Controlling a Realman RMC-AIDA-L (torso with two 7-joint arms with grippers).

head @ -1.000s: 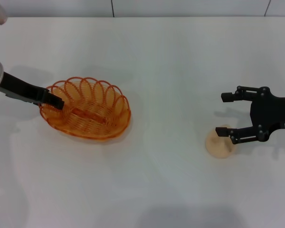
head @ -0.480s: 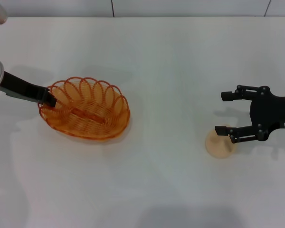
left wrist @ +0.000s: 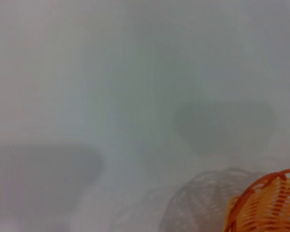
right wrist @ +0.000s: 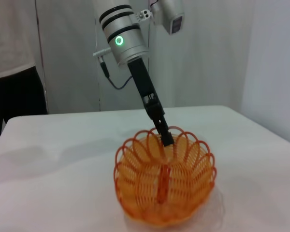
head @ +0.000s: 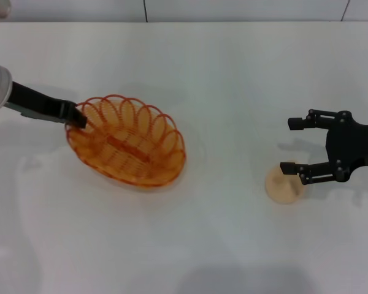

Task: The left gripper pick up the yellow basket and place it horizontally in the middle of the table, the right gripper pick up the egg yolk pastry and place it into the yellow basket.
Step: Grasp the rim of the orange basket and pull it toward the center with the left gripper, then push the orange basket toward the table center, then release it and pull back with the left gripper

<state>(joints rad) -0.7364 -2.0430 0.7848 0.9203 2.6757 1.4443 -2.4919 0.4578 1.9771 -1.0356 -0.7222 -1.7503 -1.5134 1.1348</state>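
The yellow basket (head: 127,149) is left of the middle of the white table (head: 202,67), lying at a slant. My left gripper (head: 78,118) is shut on the basket's left rim. The right wrist view shows this grip (right wrist: 165,137) on the far rim of the basket (right wrist: 164,183). The left wrist view shows only a piece of the basket's rim (left wrist: 268,205) and its shadow. I cannot tell whether the basket rests on the table or hangs just above it. The egg yolk pastry (head: 282,185) lies at the right. My right gripper (head: 289,146) is open, its near finger over the pastry's top edge.
A person in a white top and dark trousers (right wrist: 14,72) stands beyond the table's far side in the right wrist view. The wall edge runs along the table's back (head: 184,18).
My left gripper has carried the basket to the right, toward the table's middle. The right gripper and the pastry have not moved.
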